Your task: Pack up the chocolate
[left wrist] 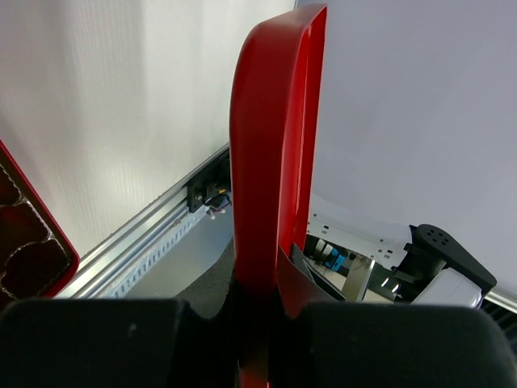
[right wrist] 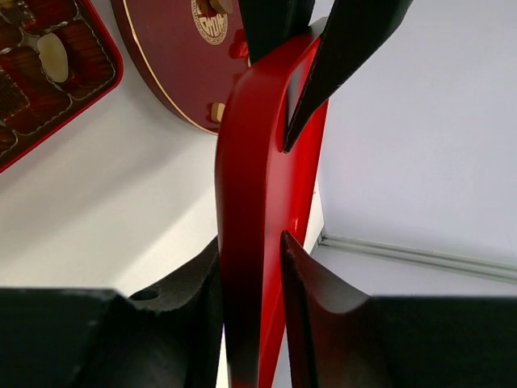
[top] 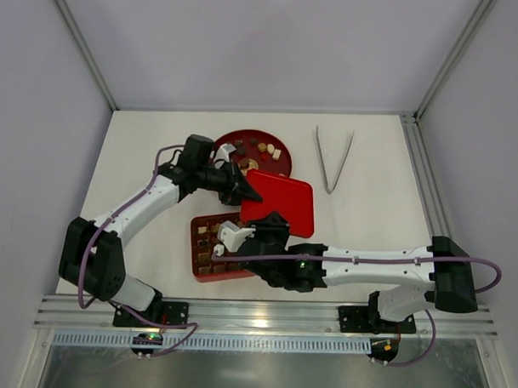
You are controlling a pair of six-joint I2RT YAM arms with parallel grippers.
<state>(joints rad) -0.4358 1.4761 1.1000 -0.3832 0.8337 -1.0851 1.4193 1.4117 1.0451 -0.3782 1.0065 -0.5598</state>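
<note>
We see both grippers clamped on 1 flat red lid [top: 284,203] at the frame's centre. The left gripper [top: 249,193] pinches its upper-left corner and the right gripper [top: 275,220] its lower edge, jaws narrowed to the lid's thickness. The chocolate [top: 262,148] lies scattered on a round red plate [top: 222,144] just above the left gripper. More pieces sit in the red box [top: 194,251] at lower left. They are too small to show any long axis.

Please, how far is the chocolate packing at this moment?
Done: some chocolate pieces lie in the square red grid box. In hand: left tool and right tool clamp the flat red square lid. Left: several pieces lie on the round red plate; the box is uncovered.
</note>
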